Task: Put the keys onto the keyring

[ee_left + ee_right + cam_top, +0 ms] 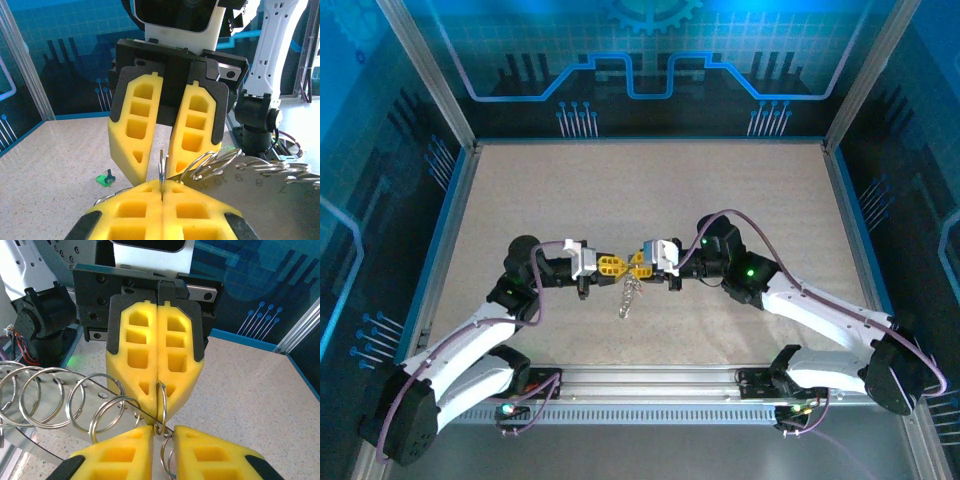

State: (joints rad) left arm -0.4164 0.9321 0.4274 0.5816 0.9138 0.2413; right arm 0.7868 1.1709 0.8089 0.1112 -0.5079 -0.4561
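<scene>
Keyring of thin silver metal loops [215, 160] hangs above the speckled beige tabletop [740, 200]. We see the yellow-fingered left tool [159, 407] clenched on one loop, while the right tool [156, 175] stands slightly parted around it. A small green-headed key [105, 178] lies on the tabletop.

Green key [104, 178] — tiny, details unclear
</scene>
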